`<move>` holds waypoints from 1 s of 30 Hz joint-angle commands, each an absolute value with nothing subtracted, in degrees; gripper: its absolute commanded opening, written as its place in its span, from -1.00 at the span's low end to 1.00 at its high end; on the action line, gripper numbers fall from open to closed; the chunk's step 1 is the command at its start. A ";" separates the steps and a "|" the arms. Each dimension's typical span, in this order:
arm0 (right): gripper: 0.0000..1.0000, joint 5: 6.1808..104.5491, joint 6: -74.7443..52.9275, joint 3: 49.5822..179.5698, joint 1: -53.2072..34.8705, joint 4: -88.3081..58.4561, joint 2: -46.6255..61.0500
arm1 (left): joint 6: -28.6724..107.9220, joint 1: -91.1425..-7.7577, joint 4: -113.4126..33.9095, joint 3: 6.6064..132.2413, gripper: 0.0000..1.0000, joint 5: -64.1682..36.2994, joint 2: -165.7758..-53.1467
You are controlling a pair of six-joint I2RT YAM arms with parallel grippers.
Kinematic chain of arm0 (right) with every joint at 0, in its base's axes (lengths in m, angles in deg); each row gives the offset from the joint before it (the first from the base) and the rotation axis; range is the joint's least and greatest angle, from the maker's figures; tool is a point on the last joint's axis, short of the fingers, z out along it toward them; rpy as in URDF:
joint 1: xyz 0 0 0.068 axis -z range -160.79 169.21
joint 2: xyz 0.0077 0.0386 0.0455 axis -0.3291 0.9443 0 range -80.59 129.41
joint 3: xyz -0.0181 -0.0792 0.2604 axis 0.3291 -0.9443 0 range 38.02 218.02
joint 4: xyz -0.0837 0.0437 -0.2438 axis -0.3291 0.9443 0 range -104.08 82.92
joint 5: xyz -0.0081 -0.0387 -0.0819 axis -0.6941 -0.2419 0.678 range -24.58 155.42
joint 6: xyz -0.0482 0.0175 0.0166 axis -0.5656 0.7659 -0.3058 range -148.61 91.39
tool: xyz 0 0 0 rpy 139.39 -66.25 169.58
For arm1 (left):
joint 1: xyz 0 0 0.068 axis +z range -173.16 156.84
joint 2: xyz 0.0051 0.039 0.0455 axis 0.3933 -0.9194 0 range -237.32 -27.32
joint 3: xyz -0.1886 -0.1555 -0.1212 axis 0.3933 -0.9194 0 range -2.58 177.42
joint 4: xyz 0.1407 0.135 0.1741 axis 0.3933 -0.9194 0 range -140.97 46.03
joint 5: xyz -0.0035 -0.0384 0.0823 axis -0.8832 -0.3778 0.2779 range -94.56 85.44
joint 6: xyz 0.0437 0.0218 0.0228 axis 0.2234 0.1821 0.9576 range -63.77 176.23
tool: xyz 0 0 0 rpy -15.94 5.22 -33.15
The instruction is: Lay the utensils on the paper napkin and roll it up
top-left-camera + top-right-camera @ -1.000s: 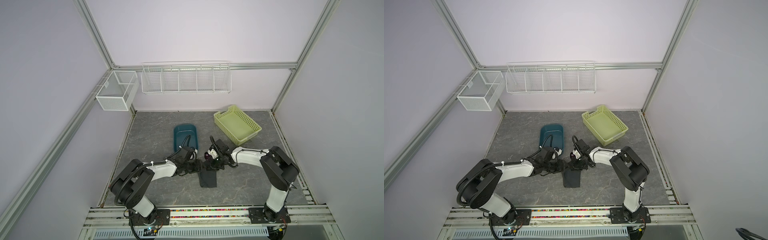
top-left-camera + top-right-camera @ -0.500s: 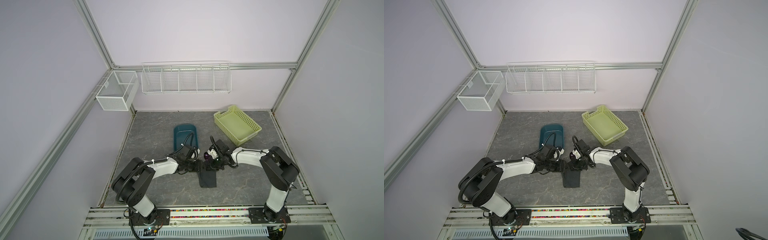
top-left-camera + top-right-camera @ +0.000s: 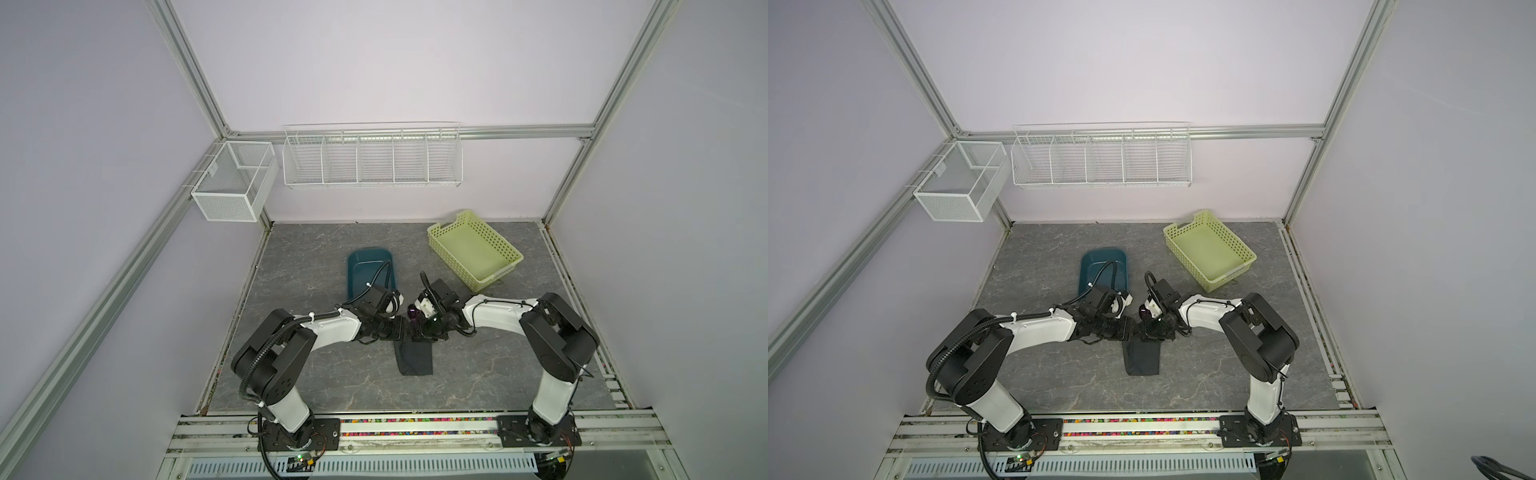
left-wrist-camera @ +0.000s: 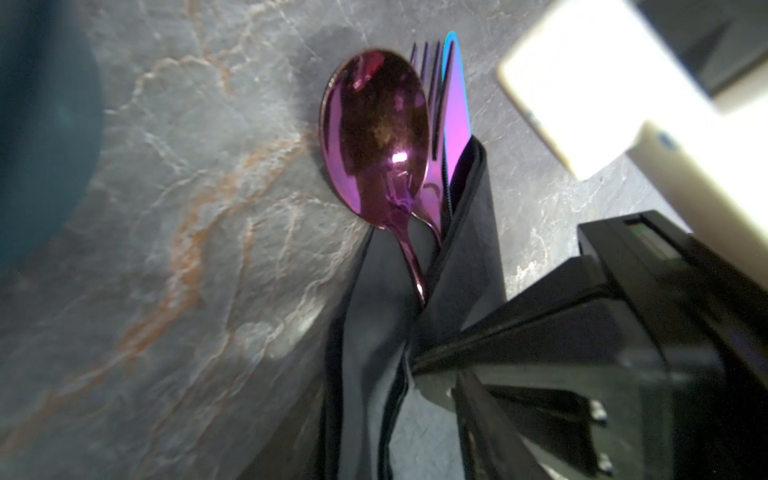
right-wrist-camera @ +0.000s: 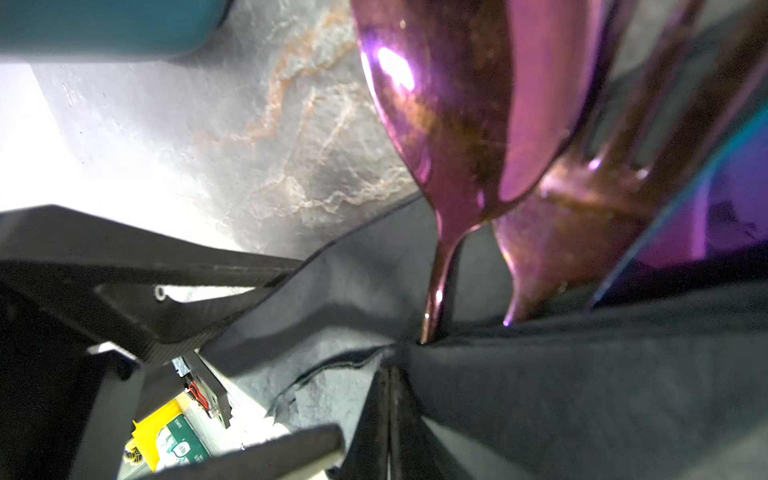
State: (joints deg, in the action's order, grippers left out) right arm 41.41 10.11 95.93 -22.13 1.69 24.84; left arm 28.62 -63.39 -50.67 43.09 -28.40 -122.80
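The paper napkin (image 3: 414, 358) is seen in both top views near the middle of the grey marbled desk (image 3: 299, 266). It is folded over into a narrow dark bundle whose length runs from the two arms toward the front rail. The utensils (image 3: 412, 311) are enclosed in it: the handles are hidden inside the folds, and only the shiny purple heads are left showing at the far end, pointed toward the teal tub (image 3: 361, 274). In the left wrist view the spoon (image 4: 374, 137), the fork (image 4: 433, 183) and the knife (image 4: 455, 104) are seen side by side, the spoon bowl partly covering the fork, with the heads resting on bare desk. The right end effector (image 5: 390, 390) is closed, its tips pressed together on a raised fold of the napkin just behind the spoon's neck. The left end effector (image 5: 311, 353) is held partly open at the opposite side of the bundle. Its two fingers (image 5: 187, 253) are seen apart, one laid against the napkin's edge, with desk visible between them; whether the napkin is pressed by either cannot be told. In both top views the two end effectors are brought nearly tip to tip over the far end of the napkin. The pale green perforated basket (image 3: 500, 274) is set well apart, at the far right of the desk.
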 commanded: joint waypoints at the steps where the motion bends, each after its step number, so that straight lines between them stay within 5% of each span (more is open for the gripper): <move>1: -0.87 43.71 9.30 93.75 -22.60 5.00 26.69 | 30.87 -63.15 -55.95 42.83 -0.03 -28.48 -123.61; 16: -0.87 43.84 9.27 93.84 -22.56 5.34 26.25 | 29.82 -63.17 -63.74 40.11 -0.03 -30.11 -116.25; 30: -0.87 43.84 8.99 94.62 -22.54 5.94 26.20 | 23.80 -61.92 -56.17 35.98 -0.02 -33.56 -110.01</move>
State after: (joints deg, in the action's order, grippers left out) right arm 41.41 9.91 95.93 -22.13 1.72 24.84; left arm 25.05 -62.30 -58.63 36.43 -32.55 -110.67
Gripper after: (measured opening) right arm 0.068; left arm 0.488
